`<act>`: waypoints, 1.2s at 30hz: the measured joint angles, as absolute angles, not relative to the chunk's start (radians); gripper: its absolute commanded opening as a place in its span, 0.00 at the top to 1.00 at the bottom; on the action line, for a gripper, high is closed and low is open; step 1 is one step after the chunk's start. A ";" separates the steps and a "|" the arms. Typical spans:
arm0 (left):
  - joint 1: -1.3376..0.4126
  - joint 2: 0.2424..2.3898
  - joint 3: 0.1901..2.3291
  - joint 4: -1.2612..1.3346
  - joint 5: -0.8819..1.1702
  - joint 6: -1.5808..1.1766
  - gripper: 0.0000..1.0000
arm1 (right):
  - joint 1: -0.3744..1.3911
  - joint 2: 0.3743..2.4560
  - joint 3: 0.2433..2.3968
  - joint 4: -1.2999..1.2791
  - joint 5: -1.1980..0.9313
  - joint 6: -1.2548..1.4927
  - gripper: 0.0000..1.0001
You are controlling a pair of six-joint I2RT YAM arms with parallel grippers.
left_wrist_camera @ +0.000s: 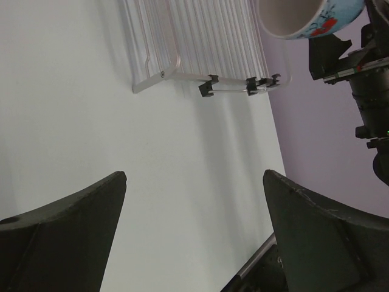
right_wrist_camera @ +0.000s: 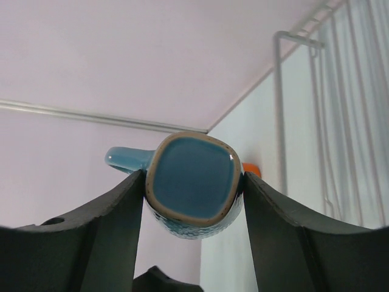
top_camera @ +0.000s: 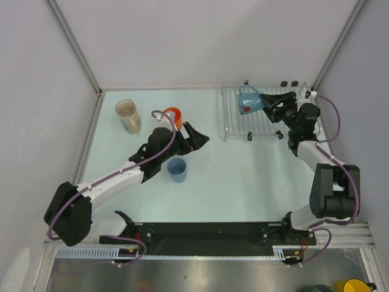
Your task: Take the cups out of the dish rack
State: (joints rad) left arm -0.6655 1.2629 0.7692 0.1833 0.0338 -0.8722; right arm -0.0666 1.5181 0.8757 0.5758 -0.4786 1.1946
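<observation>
Left arm [top_camera: 115,176] stretched forward, well above the table; left gripper [left_wrist_camera: 194,182] jaws spread wide; right arm [top_camera: 322,161] elbow-folded, reaching far right; right gripper [right_wrist_camera: 194,182] clamped on teal mug [top_camera: 249,102].

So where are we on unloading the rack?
Done: beige tumbler, orange mug and light-blue cup stand on the table, left of the dish rack.
In hand: right gripper clamps the teal mug above the rack.
Left: set it down. The left gripper is open, empty.
</observation>
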 measured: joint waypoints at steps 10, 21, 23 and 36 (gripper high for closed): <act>-0.651 1.365 0.740 0.466 0.110 -0.917 0.00 | -0.067 1.483 0.761 0.704 -0.488 1.262 1.00; -0.649 1.552 0.802 0.715 0.271 -0.943 0.02 | -0.038 1.438 0.662 0.740 -0.500 1.283 1.00; -0.649 1.580 0.802 0.774 0.295 -0.962 0.03 | -0.022 1.425 0.649 0.746 -0.504 1.283 1.00; -0.649 1.608 0.811 0.904 0.349 -0.985 0.05 | 0.126 1.394 0.596 0.761 -0.504 1.279 1.00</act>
